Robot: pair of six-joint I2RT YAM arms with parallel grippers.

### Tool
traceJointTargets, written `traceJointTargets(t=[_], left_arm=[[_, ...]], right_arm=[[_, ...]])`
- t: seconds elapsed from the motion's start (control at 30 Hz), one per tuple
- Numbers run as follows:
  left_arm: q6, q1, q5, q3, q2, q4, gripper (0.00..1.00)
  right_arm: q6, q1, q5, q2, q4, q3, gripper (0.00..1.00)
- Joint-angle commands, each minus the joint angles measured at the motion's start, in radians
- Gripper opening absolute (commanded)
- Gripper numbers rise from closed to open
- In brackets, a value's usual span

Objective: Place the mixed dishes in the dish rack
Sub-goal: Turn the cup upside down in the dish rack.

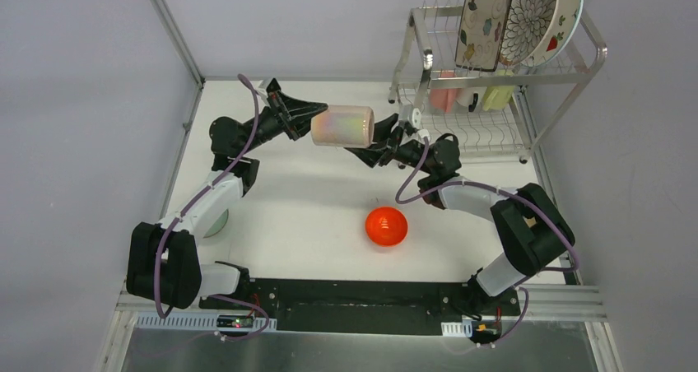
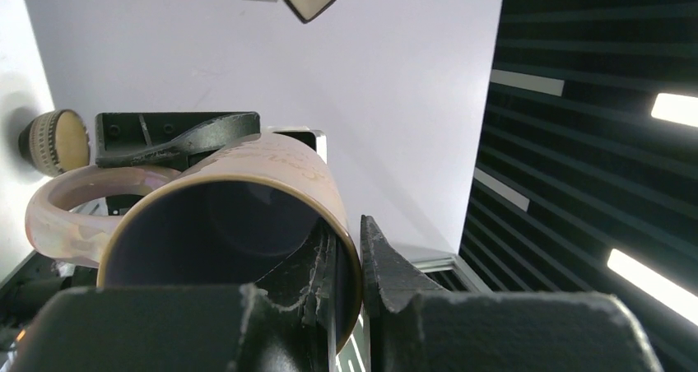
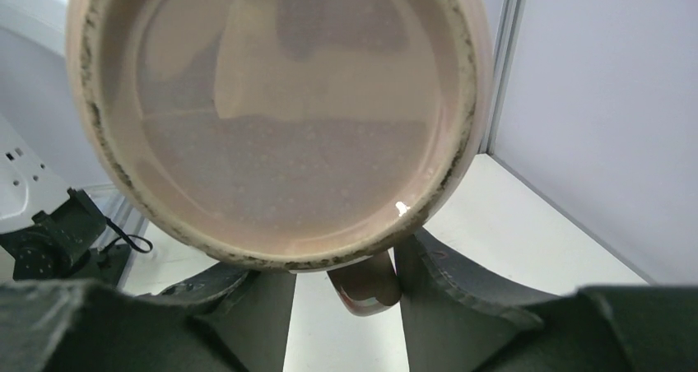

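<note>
A pale pink mug [image 1: 342, 127] hangs on its side above the table, between my two grippers. My left gripper [image 1: 317, 117] is shut on its rim, with one finger inside the mouth and one outside [image 2: 350, 265]. My right gripper [image 1: 380, 137] is at the mug's base [image 3: 280, 117]. Its jaws stand apart on either side of the mug's handle [image 3: 366, 285]; the right finger touches the handle and a gap shows on the left. A red-orange bowl [image 1: 386, 225] stands upright on the table. The dish rack [image 1: 593, 47] stands at the back right.
The rack's upper shelf holds a floral rectangular plate [image 1: 484, 18], a brown-petal round plate [image 1: 531, 14] and a strawberry plate [image 1: 564, 18]. Pink [image 1: 442, 92] and yellow [image 1: 498, 94] cups sit on the lower shelf. A pale green bowl [image 1: 216, 222] lies under the left arm.
</note>
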Motion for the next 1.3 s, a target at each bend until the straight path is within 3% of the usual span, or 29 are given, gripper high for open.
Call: traceJointTargets(t=[0.0,0.57,0.67,0.9,0.97,1.27], left_arm=[[-0.072,-0.033,-0.072,-0.002,-0.007,0.123,0.00],[-0.112,-0.066,-0.115,-0.031,-0.017,0.182,0.00],[-0.098,-0.067,-0.109,-0.039,-0.031,0.161,0.00],[-0.099,-0.067,-0.122,-0.083,-0.048,0.165,0.00],[-0.081,-0.066,-0.122,-0.091,-0.056,0.155,0.00],[0.006,-0.059,-0.181,-0.194,-0.145,0.041,0.34]], right_arm=[[0.146,0.052,-0.059,-0.008,0.115,0.114,0.47],[0.318,0.077,-0.154,0.041,0.115,0.232,0.49],[0.318,0.080,-0.138,0.034,0.115,0.228,0.39],[0.320,0.080,-0.139,0.003,0.115,0.203,0.02],[0.320,0.080,-0.126,-0.016,0.115,0.188,0.00],[0.283,0.079,0.015,-0.118,0.080,0.077,0.00]])
